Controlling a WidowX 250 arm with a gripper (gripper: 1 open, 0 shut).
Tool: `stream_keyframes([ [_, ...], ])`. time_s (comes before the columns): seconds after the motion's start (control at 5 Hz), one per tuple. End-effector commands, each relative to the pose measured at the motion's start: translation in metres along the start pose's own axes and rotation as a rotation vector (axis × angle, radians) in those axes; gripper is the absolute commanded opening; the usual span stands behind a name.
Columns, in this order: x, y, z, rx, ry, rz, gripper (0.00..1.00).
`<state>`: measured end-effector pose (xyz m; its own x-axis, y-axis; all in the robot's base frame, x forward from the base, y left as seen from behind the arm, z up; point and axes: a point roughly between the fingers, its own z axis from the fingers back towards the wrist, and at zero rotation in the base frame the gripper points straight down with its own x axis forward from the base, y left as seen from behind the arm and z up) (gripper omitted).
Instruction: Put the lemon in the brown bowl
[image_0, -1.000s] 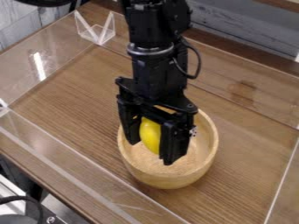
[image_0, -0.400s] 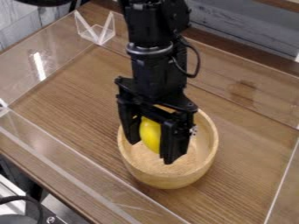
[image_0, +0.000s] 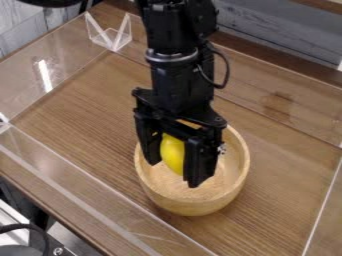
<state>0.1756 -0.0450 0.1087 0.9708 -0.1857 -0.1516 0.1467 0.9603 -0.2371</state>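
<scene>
The main risk from here lies in the release. The lemon (image_0: 171, 152) appears over the inside of the brown bowl (image_0: 197, 200), toward its far left part, so if the jaws (image_0: 181, 160) let go unevenly, with one finger freeing the fruit before the other, it could be nudged left against the wall. Should it be higher than it looks, it could strike the rim and tip outward onto the surface (image_0: 285, 190); the single view, looking down past the arm (image_0: 174, 50), makes that height hard to judge. A smooth, oval fruit would probably roll once loose, though the thick walls should keep it in if it drops inside. A second hazard comes from the fingers themselves: they reach down within the bowl's outline, and spreading them wide or lifting away at a slant could catch the rim and drag or tilt the bowl. The lemon might also cling to a finger for an instant and be carried up with it.

As for the jaws, they stand around the lemon, one dark finger to its left and the other to its right, with yellow showing between them. They look closed on it, though the black parts hide the actual contact on both sides, and whether the underside of the fruit touches the bowl's floor cannot be told. The bowl sits upright on the wooden surface.
</scene>
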Motion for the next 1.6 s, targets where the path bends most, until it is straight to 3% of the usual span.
stream_keyframes([
  [0.0,0.0078,0.0002,0.0122,-0.001,-0.055,0.004,0.0],
  [1.4,0.0129,0.0005,0.0102,-0.007,-0.067,0.013,0.0],
])
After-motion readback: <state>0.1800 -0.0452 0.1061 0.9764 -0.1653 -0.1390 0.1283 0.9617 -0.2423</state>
